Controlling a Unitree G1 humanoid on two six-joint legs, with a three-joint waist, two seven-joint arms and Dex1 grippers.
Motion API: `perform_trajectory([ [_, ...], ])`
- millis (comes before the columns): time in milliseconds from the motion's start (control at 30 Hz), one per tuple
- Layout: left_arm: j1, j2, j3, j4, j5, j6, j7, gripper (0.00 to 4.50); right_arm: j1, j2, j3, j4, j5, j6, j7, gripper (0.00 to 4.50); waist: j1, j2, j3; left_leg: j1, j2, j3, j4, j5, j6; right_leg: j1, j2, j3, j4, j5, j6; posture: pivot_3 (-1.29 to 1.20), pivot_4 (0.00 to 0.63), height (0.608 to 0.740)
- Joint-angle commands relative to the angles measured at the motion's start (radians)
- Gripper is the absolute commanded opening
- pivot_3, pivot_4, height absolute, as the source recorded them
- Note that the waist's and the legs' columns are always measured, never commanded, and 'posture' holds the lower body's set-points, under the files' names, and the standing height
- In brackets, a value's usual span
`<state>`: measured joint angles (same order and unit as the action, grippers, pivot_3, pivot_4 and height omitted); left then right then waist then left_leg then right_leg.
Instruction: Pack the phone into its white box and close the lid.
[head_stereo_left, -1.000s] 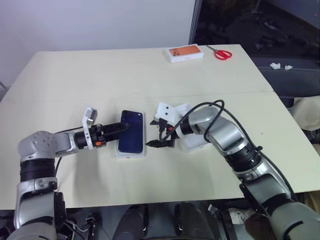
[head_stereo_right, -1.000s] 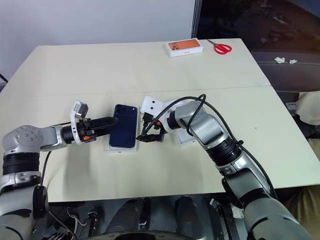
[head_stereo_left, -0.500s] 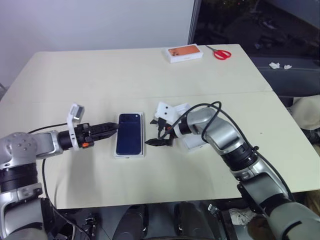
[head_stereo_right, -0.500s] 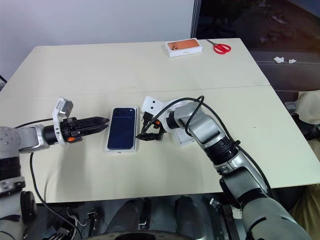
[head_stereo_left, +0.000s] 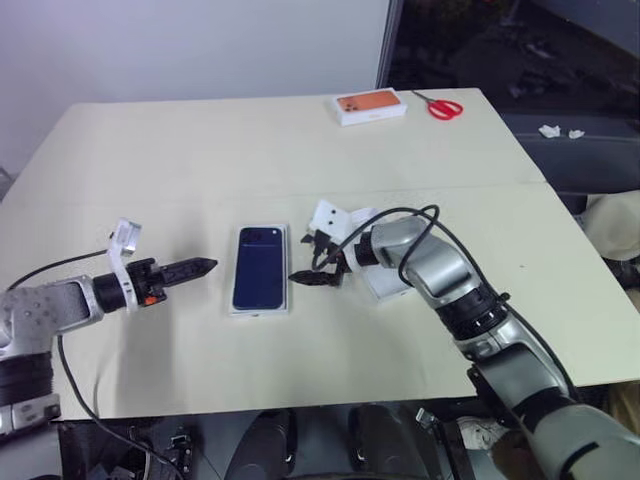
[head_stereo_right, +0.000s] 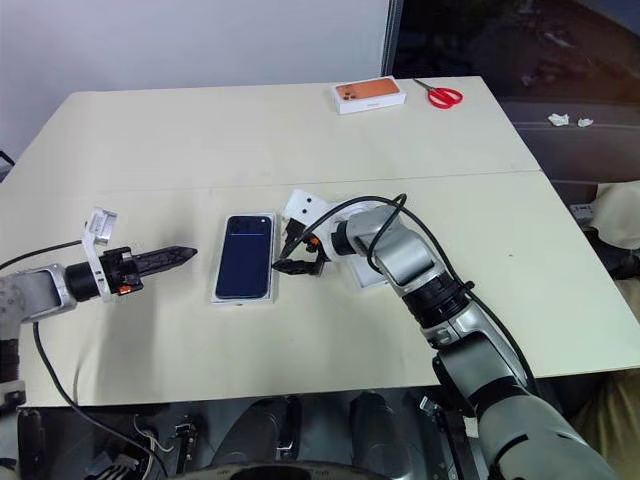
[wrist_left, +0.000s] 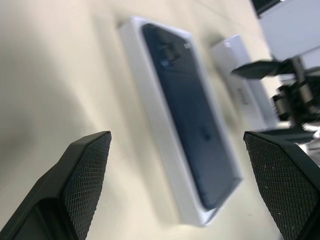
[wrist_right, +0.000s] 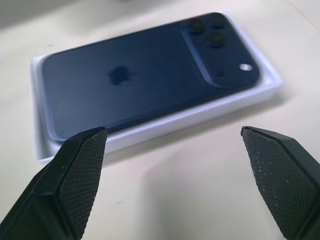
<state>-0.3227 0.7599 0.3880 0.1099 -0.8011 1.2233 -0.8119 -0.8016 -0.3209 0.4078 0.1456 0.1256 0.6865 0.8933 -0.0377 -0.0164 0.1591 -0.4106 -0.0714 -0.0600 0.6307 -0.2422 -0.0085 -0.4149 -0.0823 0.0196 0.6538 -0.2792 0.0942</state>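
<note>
Phone (head_stereo_left: 260, 267) lies back up in the white box (head_stereo_left: 240, 305) on my table (head_stereo_left: 200, 150) | my left gripper (head_stereo_left: 200, 266) is wide open, beside the box | my right gripper (head_stereo_left: 305, 276) is wide open on the other side, holding nothing.

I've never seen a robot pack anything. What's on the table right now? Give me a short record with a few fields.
phone: lying back up inside the white box
lid: on the table, beside the right arm, not on the box
left pincer: open, left of the box, holding nothing
right pincer: open, just right of the box, holding nothing
far edge: box with orange phone picture, red scissors
</note>
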Motion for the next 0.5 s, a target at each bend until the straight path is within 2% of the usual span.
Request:
perform_trajectory([
  [33, -0.013, -0.006, -0.003, -0.012, 0.012, -0.041, 0.015, 4.44, -0.012, 0.035, -0.046, -0.004, 0.01, -0.026, -0.035, 4.5, 0.0, 0.0, 0.0, 0.0, 0.0, 0.0, 0.0, 0.0, 0.0, 0.0, 0.0, 0.0, 0.0, 0.0, 0.0, 0.0, 0.15, 0.74],
  [167, -0.014, -0.02, -0.015, -0.027, 0.019, -0.077, 0.026, 4.44, -0.047, 0.085, -0.107, 0.007, 0.038, -0.019, -0.078, 4.5, -0.001, 0.0, 0.0, 0.0, 0.0, 0.0, 0.0, 0.0, 0.0, 0.0, 0.0, 0.0, 0.0, 0.0, 0.0, 0.0, 0.15, 0.74],
  [300, 0.004, -0.023, -0.061, -0.038, 0.044, -0.109, 0.019, 4.44, -0.031, 0.078, -0.07, 0.019, 0.001, -0.05, -0.073, 4.5, -0.003, 0.0, 0.0, 0.0, 0.0, 0.0, 0.0, 0.0, 0.0, 0.0, 0.0, 0.0, 0.0, 0.0, 0.0, 0.0, 0.15, 0.74],
  [400, -0.01, -0.038, -0.048, -0.045, 0.015, -0.092, 0.025, 4.44, -0.02, 0.075, -0.066, 0.008, 0.004, -0.052, -0.06, 4.5, -0.003, 0.0, 0.0, 0.0, 0.0, 0.0, 0.0, 0.0, 0.0, 0.0, 0.0, 0.0, 0.0, 0.0, 0.0, 0.0, 0.15, 0.74],
  [433, -0.017, -0.045, -0.042, -0.048, 0.004, -0.085, 0.027, 4.07, -0.017, 0.076, -0.065, 0.002, 0.007, -0.052, -0.055, 4.5, -0.003, 0.0, 0.0, 0.0, 0.0, 0.0, 0.0, 0.0, 0.0, 0.0, 0.0, 0.0, 0.0, 0.0, 0.0, 0.0, 0.15, 0.74],
  [500, -0.028, -0.059, -0.029, -0.043, -0.021, -0.06, 0.033, 3.64, -0.01, 0.079, -0.064, -0.006, 0.013, -0.049, -0.047, 3.98, -0.003, 0.0, 0.0, 0.0, 0.0, 0.0, 0.0, 0.0, 0.0, 0.0, 0.0, 0.0, 0.0, 0.0, 0.0, 0.0, 0.15, 0.74],
])
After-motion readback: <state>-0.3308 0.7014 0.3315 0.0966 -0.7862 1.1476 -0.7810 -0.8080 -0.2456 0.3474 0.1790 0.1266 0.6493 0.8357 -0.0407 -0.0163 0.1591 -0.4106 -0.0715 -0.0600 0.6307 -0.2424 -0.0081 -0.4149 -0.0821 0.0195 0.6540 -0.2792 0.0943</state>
